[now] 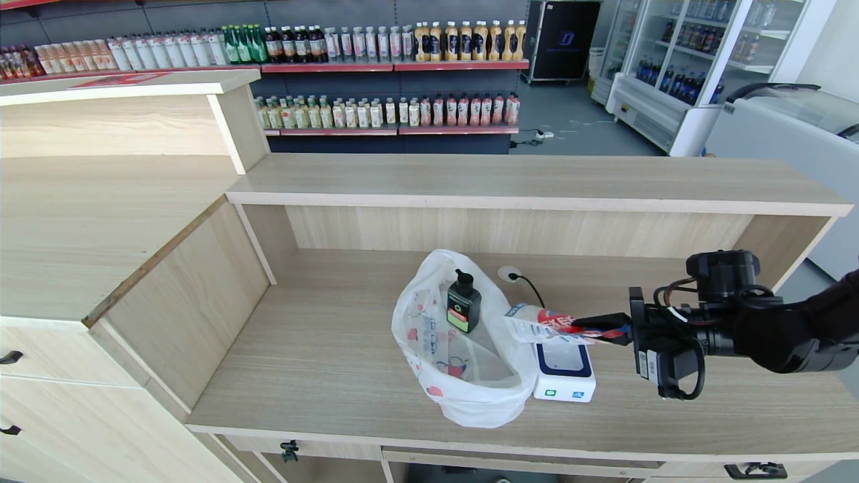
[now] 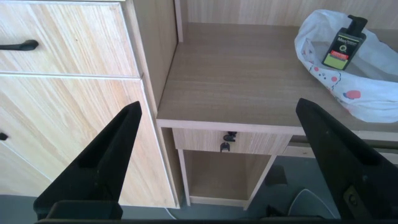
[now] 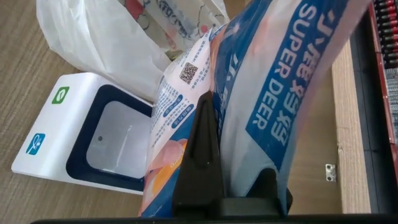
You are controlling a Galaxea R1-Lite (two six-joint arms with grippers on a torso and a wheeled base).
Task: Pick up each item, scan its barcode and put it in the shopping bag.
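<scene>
Counter (image 1: 322, 349): shopping bag (image 1: 416, 335) stands open just beyond the tip of the right gripper (image 1: 594, 327), with a black pump bottle (image 1: 463, 305) upright inside. The white scanner (image 1: 564, 372) sits directly below the fingers. The right gripper is clamped on a snack packet (image 1: 537, 325), held over the scanner window with its far end at the bag rim. The left gripper (image 2: 219, 106) is spread wide and empty, the bag well ahead of it.
</scene>
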